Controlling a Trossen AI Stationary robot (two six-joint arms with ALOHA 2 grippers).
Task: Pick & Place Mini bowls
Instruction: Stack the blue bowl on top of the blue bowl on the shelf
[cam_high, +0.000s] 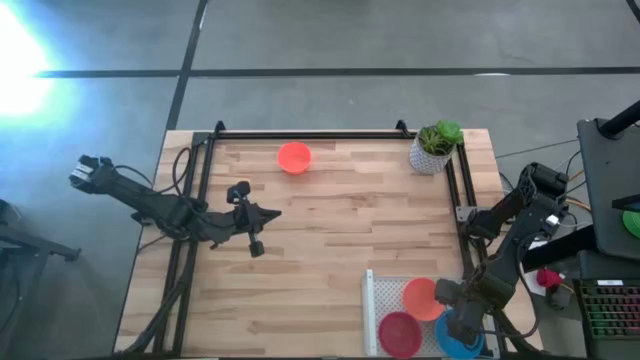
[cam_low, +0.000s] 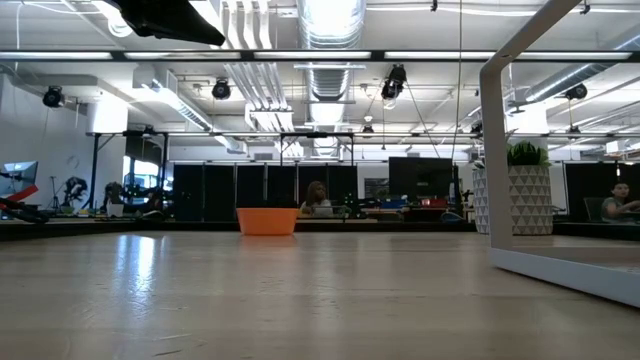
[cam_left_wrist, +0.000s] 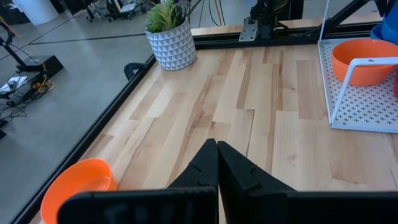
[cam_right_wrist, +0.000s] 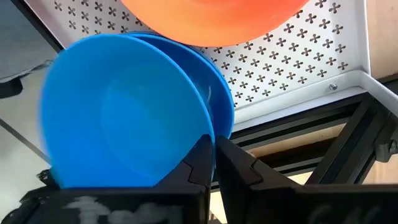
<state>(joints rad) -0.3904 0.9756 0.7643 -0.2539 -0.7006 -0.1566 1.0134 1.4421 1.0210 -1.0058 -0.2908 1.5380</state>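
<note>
While both arms sit over the wooden table (cam_high: 340, 230), I read the scene mainly from the high view. My left gripper (cam_high: 268, 213) hovers left of the frame's centre, above bare wood, its fingers (cam_left_wrist: 208, 163) pressed together and holding nothing. My right gripper (cam_high: 452, 322) is at the lower right of the frame, over the white perforated tray (cam_high: 372, 300). In the right wrist view its fingers (cam_right_wrist: 205, 158) are closed narrowly on the rim of a blue mini bowl (cam_right_wrist: 124, 112), which is tilted on edge; a second blue rim shows just behind it, so I cannot tell whether one bowl or a nested pair is gripped.

Bowl locations, high view:
- One orange mini bowl (cam_high: 294, 157) stands alone in the upper centre of the frame, near the table's far rail, well apart from both grippers.
- A second orange mini bowl (cam_high: 421, 298) lies in the tray at lower right, just beside the right gripper.
- A red mini bowl (cam_high: 399, 331) lies in the tray below it, at the bottom edge of the frame.

A white patterned pot with a green plant (cam_high: 436, 147) stands at the table's upper right corner.
</note>
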